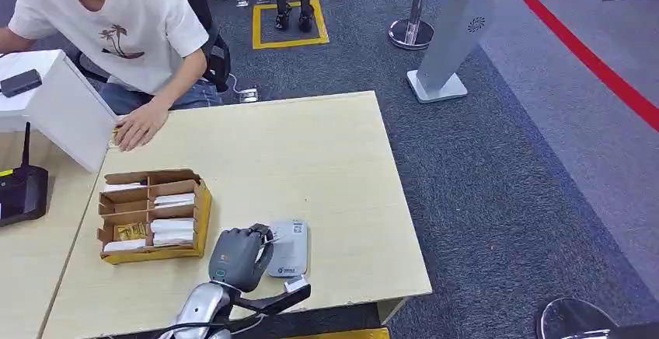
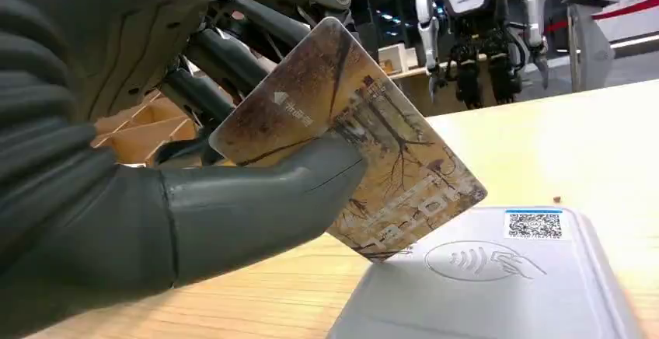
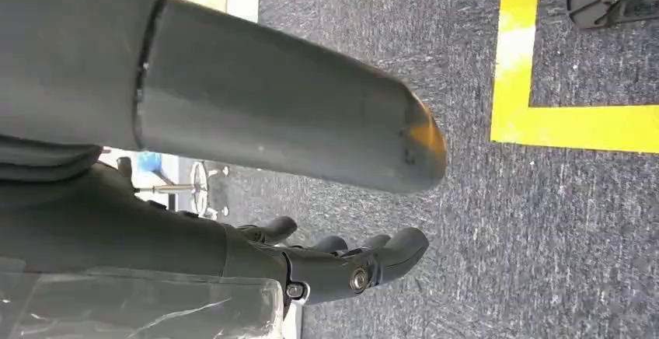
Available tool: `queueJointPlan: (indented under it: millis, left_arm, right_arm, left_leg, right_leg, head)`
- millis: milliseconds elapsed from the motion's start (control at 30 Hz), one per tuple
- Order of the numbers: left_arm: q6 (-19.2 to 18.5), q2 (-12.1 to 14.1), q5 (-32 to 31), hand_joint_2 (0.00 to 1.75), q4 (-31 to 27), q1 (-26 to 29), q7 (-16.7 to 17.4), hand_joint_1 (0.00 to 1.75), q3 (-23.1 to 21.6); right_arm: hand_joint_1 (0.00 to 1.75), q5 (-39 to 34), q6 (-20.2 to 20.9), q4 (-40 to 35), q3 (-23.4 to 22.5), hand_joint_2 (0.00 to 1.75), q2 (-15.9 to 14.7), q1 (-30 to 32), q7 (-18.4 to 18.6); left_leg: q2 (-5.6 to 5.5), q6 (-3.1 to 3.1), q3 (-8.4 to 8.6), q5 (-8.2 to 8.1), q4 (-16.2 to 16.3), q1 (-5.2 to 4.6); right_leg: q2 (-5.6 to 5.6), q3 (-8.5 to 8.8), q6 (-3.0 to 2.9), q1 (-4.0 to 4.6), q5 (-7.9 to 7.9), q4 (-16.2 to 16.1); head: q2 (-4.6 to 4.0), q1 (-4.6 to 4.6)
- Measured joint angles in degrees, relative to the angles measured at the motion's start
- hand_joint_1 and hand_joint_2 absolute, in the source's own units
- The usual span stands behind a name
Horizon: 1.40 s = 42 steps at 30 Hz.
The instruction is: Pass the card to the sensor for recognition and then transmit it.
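In the head view, the left robot hand point(image 1: 239, 255) is at the near edge of the worktop point(image 1: 326, 168), beside the grey sensor point(image 1: 289, 247). In the left wrist view, its thumb and fingers pinch the card point(image 2: 350, 141), tilted just above the sensor point(image 2: 497, 277). In the right wrist view, the right robot hand point(image 3: 311, 199) hangs over the carpet, fingers apart, holding nothing.

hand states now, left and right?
Left hand: holding the card over the sensor.
Right hand: holds nothing, fingers apart.
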Motion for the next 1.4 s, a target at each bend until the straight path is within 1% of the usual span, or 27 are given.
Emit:
queueJointPlan:
  millis: [300, 867, 967, 1067, 1133, 1233, 1300, 1400]
  left_arm:
    - [-0.39, 0.44, 0.02, 1.75, 0.0, 0.01, 0.04, 1.75, 0.0]
    - [-0.39, 0.5, 0.02, 1.75, 0.02, 0.01, 0.04, 1.75, 0.0]
    - [0.26, 0.55, 0.11, 1.75, 0.0, 0.0, 0.09, 1.75, 0.0]
    - [1.73, 1.05, 0.17, 1.75, -1.16, 0.05, 1.07, 1.75, 0.33]
    - [3.39, 1.82, 0.13, 1.75, -2.82, 0.05, 1.75, 1.75, 1.49]
    - [5.29, 3.6, -0.96, 1.75, -6.16, -0.1, 2.53, 1.75, 4.69]
    - [6.03, 5.4, -1.82, 1.75, -8.44, -0.4, 3.15, 1.75, 7.7]
    - [6.14, 8.33, -3.17, 1.75, -10.73, -1.44, 3.74, 1.75, 12.73]
  right_arm:
    - [0.0, 0.33, -0.04, 0.0, 0.0, 1.75, 0.0, 0.01, 0.0]
    - [0.0, 0.5, -0.04, 0.0, 0.0, 1.75, 0.0, 0.01, 0.0]
    - [0.0, 0.52, -0.04, 0.0, 0.0, 1.75, 0.0, 0.02, 0.0]
    - [0.0, 0.44, -0.04, 0.0, 0.0, 1.75, 0.02, 0.03, 0.0]
    - [0.0, 0.28, -0.04, 0.0, -0.02, 1.75, 0.02, 0.07, -0.02]
    - [0.0, 0.17, -0.04, 0.0, 0.0, 1.75, 0.02, 0.12, -0.11]
    - [0.0, 0.39, 0.18, 0.0, 0.0, 1.75, 0.02, 0.14, -0.11]
    - [0.0, 1.05, 0.53, 0.0, 0.0, 1.75, 0.02, 0.17, -0.13]
  left_leg:
    - [0.0, 0.0, 0.02, 0.0, 0.0, 0.0]
    - [0.0, 0.0, 0.02, 0.0, 0.0, 0.0]
    - [0.0, 0.0, 0.02, 0.0, 0.0, 0.0]
    - [0.0, 0.0, 0.01, 0.01, 0.0, 0.01]
    - [0.0, -0.01, 0.01, 0.01, 0.0, 0.02]
    - [0.0, -0.02, 0.02, 0.02, 0.0, 0.04]
    - [0.01, -0.04, 0.02, 0.03, -0.01, 0.07]
    - [0.01, -0.1, 0.02, 0.07, -0.02, 0.1]
  right_leg:
    - [0.0, 0.02, 0.0, 0.0, 0.0, 0.0]
    - [0.0, 0.02, 0.0, 0.0, 0.0, 0.0]
    - [0.0, 0.02, 0.0, 0.0, 0.0, 0.0]
    - [0.0, 0.01, 0.0, 0.0, 0.0, 0.01]
    - [0.0, 0.01, 0.0, 0.0, 0.0, 0.01]
    - [0.0, 0.0, -0.01, 0.01, 0.0, 0.02]
    - [0.01, -0.01, -0.01, 0.04, 0.0, 0.04]
    - [0.01, -0.01, -0.02, 0.13, 0.0, 0.05]
  head:
    - [0.0, 0.02]
    - [0.0, 0.02]
    - [0.0, 0.02]
    - [0.0, 0.02]
    - [0.0, 0.02]
    - [0.0, 0.02]
    - [0.0, 0.02]
    - [0.0, 0.02]
